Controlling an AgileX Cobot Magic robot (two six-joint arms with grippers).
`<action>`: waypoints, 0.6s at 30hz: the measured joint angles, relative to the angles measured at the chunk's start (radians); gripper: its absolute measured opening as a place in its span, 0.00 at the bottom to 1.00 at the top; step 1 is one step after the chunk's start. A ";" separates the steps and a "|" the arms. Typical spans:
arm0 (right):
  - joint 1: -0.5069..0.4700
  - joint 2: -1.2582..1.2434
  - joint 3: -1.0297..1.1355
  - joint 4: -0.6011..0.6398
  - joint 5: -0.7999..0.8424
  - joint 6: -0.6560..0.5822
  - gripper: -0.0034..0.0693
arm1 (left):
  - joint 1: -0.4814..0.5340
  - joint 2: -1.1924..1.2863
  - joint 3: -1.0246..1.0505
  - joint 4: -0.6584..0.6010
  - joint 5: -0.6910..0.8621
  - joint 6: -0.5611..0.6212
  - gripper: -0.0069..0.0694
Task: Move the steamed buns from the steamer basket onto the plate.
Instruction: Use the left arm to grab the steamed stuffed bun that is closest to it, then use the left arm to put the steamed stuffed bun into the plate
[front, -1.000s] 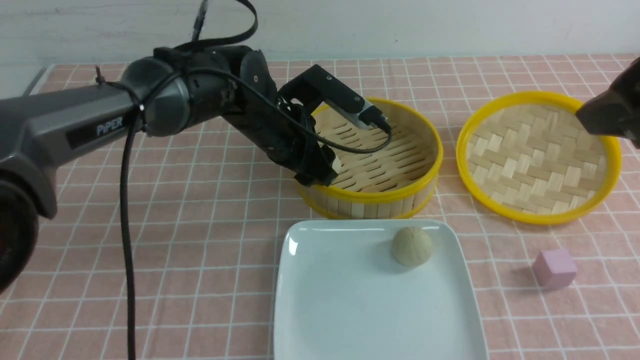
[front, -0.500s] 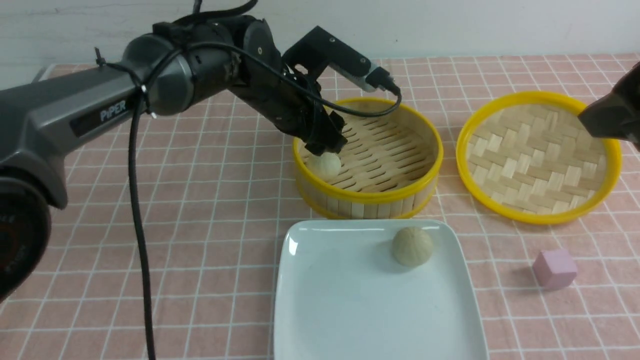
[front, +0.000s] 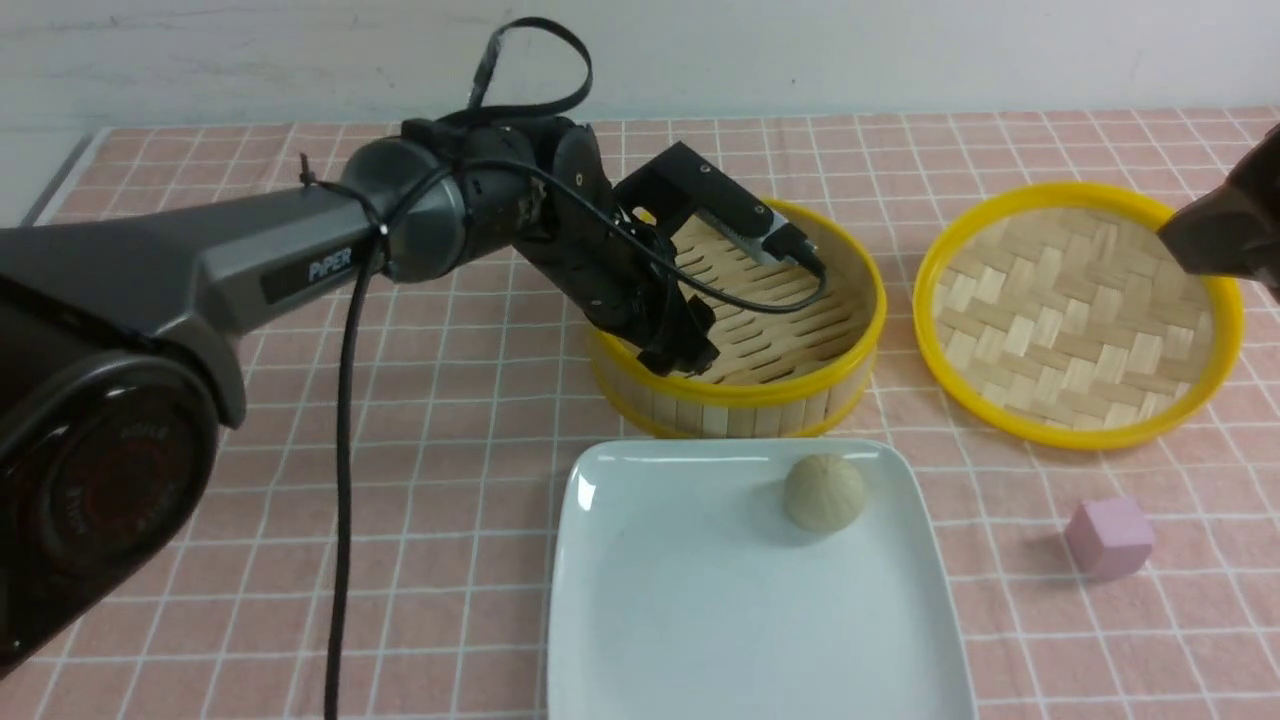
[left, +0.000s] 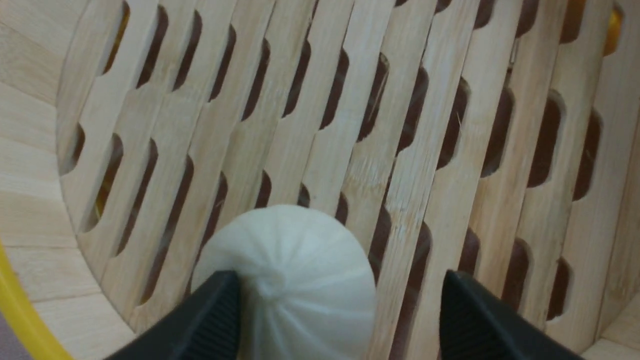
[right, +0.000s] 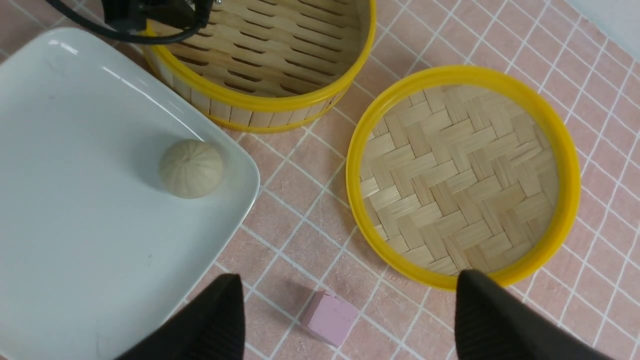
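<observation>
My left gripper (left: 345, 305) hangs inside the steamer basket (front: 745, 400), at its near left, with its black ridged fingers (left: 210, 320) spread wide and clamping nothing; one steamed bun (left: 295, 260), pale, round and pleated to a central knot, lies on the slotted bamboo strips, one fingertip in front of it, the other apart from it; the basket's wall is slatted wood under a glossy yellow rim. Just near of the basket sits the plate (front: 690, 620), white, glossy, square with rounded corners; the second steamed bun (front: 823, 492), beige and matte, rests at its far right. My right gripper (right: 347, 280) hovers wide open and empty over the pink checked cloth (front: 450, 450), by a woven yellow-rimmed disc (front: 1075, 310) and a small pink cube (front: 1108, 538).
</observation>
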 joint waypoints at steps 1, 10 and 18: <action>0.000 0.000 0.000 0.000 0.000 0.000 0.80 | 0.000 0.002 0.000 0.001 -0.002 0.000 0.74; 0.000 0.000 0.000 0.000 0.001 0.000 0.80 | 0.001 0.000 -0.005 0.011 -0.004 -0.001 0.36; 0.000 0.000 0.000 0.000 0.000 0.000 0.80 | 0.001 -0.052 -0.083 0.018 0.081 -0.001 0.18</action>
